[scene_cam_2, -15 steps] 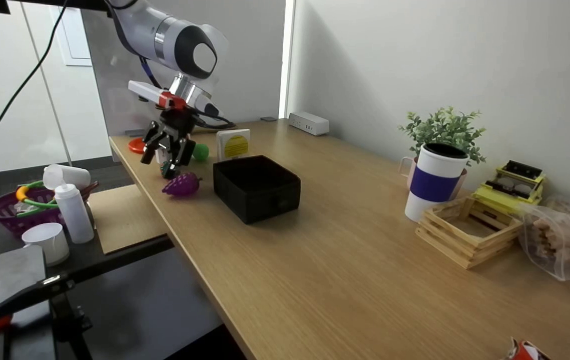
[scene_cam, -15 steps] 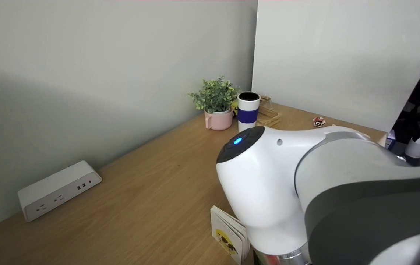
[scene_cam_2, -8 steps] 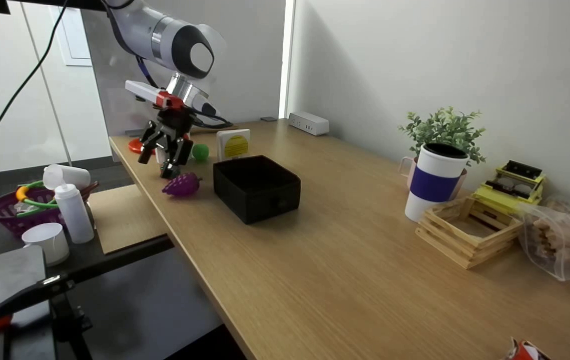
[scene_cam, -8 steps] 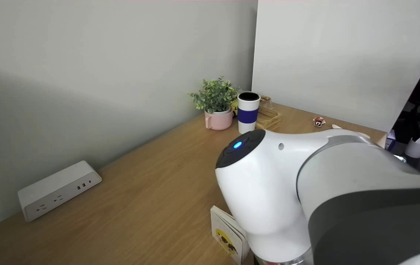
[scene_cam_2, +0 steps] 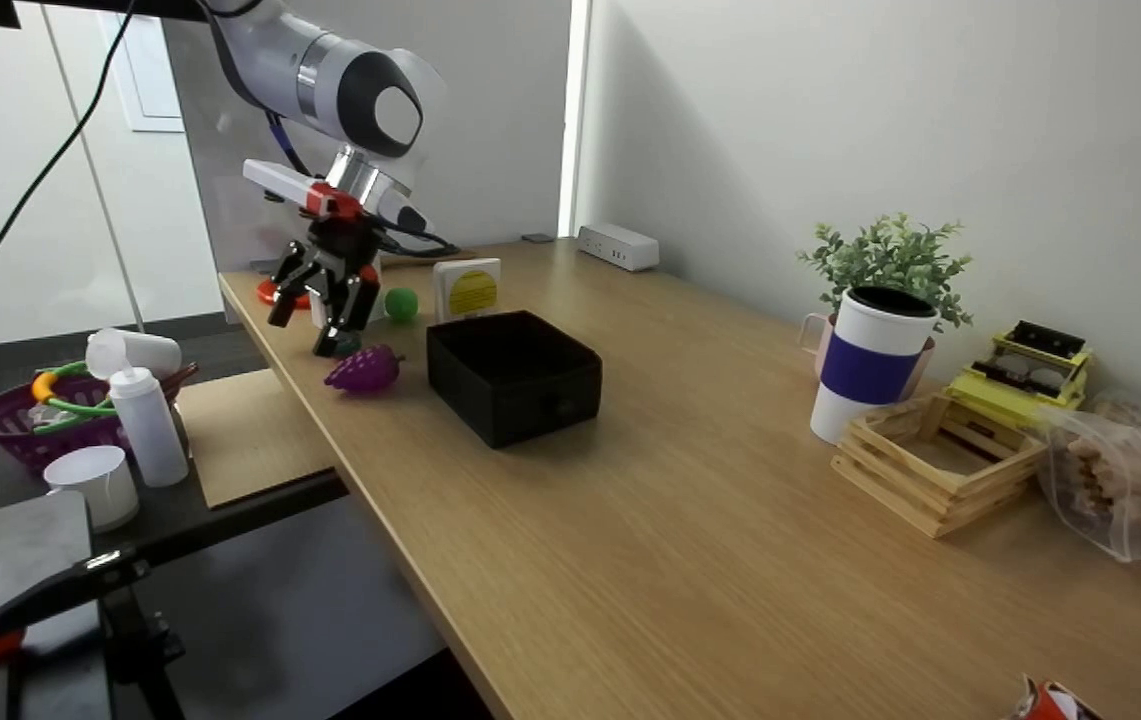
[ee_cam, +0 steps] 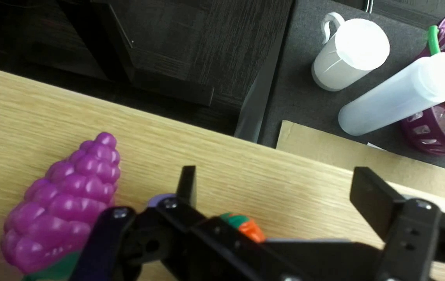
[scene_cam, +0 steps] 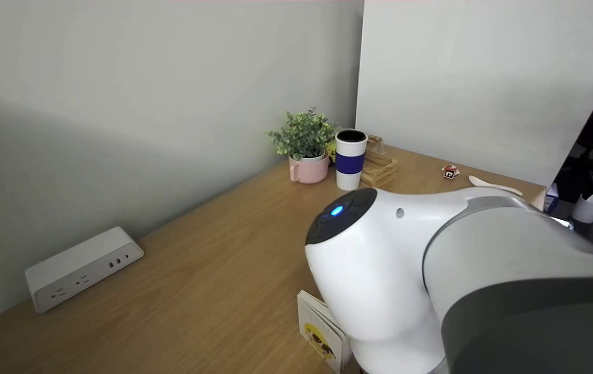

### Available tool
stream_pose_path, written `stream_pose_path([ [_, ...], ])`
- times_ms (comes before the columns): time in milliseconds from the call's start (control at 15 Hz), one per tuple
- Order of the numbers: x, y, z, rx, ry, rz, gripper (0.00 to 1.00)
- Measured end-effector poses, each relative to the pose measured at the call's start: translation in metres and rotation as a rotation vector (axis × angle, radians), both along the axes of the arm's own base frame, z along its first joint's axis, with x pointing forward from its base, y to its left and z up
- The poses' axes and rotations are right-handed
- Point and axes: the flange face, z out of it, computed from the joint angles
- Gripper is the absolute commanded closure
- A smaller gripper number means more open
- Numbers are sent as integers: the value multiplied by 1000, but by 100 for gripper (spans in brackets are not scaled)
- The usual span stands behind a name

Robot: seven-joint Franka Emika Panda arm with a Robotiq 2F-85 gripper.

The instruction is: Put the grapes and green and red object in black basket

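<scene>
Hanging over the worktop [scene_cam_2: 690, 520], here is the pincer [ee_cam: 275, 187], its two fingers spread wide apart in the wrist view! Over at the left of that view lie the grapes [ee_cam: 66, 203], glossy and purple, narrow end pointing up towards the worktop's edge, a green leaf [ee_cam: 62, 267] at the broad end, part of the bunch tucked behind a finger. And the green and red object [ee_cam: 249, 230]? It peeks out past the pincer's dark body, a sliver of green and orange-red showing, the rest covered. A lilac curve [ee_cam: 160, 199] pokes out by the finger nearer the grapes, too hidden to name.

Across to an exterior view, and there sits the black basket [scene_cam_2: 545, 400] on the worktop, the grapes near it, a strip of bare wood between the two. Beyond the basket a card book [scene_cam_2: 470, 290] stands upright, with a green ball [scene_cam_2: 401, 304] near it. Well apart from all that, a banded tumbler [scene_cam_2: 865, 365] stands by a leafy plant [scene_cam_2: 885, 265], a slatted wooden crate [scene_cam_2: 890, 470] just beside, all three showing in both exterior views.
</scene>
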Motion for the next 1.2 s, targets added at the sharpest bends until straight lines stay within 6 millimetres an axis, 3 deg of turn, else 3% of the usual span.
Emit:
stream_pose_path([
  [733, -13, -6, -11, -15, 38, -12, 0],
  [1200, -9, -13, -9, -27, 23, -15, 0],
])
